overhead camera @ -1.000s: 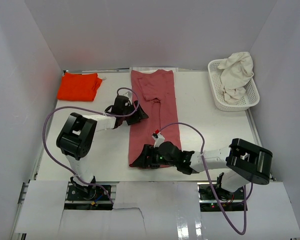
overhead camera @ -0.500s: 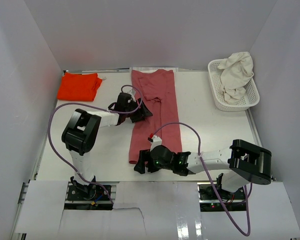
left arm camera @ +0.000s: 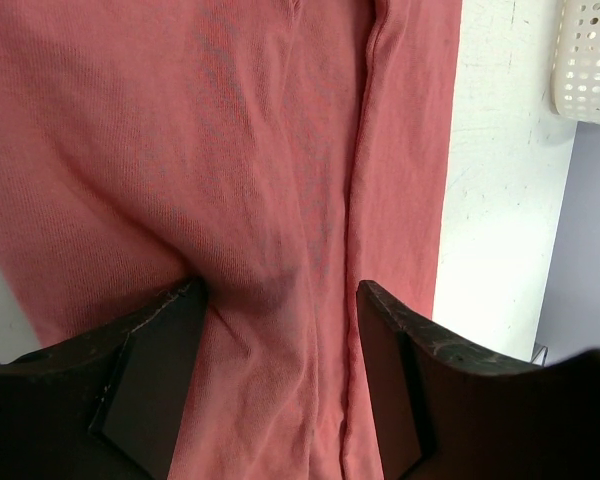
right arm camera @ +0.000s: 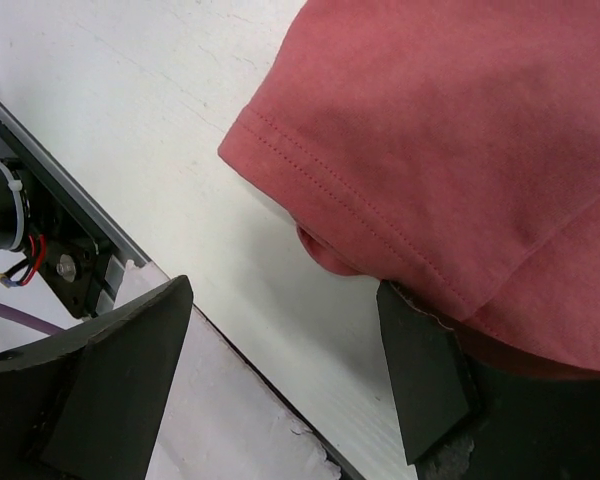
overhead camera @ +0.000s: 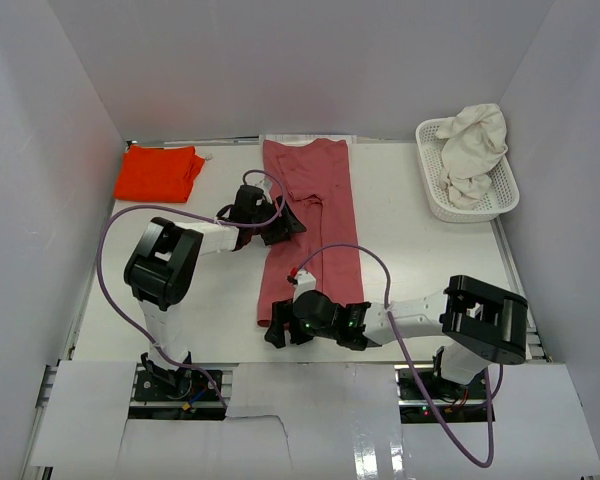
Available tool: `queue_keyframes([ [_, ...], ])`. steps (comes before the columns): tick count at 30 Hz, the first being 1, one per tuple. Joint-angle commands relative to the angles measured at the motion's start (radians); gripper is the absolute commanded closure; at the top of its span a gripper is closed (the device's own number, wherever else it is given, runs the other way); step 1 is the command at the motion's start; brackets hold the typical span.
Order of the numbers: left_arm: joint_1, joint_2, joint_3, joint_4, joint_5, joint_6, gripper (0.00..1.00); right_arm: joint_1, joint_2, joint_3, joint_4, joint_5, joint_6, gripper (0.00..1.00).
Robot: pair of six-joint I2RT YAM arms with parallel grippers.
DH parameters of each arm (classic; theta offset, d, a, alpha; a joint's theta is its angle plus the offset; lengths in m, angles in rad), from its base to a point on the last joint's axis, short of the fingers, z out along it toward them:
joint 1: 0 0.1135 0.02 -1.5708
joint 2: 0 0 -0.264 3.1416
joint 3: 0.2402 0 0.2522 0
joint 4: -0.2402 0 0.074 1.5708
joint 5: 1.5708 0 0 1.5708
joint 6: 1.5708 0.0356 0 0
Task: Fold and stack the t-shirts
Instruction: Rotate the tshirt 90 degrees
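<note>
Lying lengthwise on the table (overhead camera: 410, 250) is the rose shirt (overhead camera: 310, 220).
Open left gripper (overhead camera: 285, 225) is touching its edge; open right gripper (overhead camera: 277, 332), shifted nearer since earlier, is straddling the hem corner, stitching showing only from its wrist camera.

Rose shirt (left arm camera: 260, 200), basket (left arm camera: 590, 60) partly off-frame

On the table (overhead camera: 420, 260), the middle t-shirt (overhead camera: 315, 200) stretches from upper centre of the top view down to lower centre. The left gripper (overhead camera: 285, 225) sits over its left edge, about halfway down. The right gripper (overhead camera: 276, 332) is at its bottom-left corner. The upper-left t-shirt (overhead camera: 158, 172) lies well apart from it. At upper right stands the basket (overhead camera: 435, 196), with the third t-shirt (overhead camera: 477, 140) in it.
</note>
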Motion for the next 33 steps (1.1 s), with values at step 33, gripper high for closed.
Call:
queue_keyframes([
  [33, -0.024, 0.014, 0.016, -0.074, -0.029, 0.023, 0.26, 0.044, 0.070, 0.174, -0.102, 0.079, -0.063, 0.18],
])
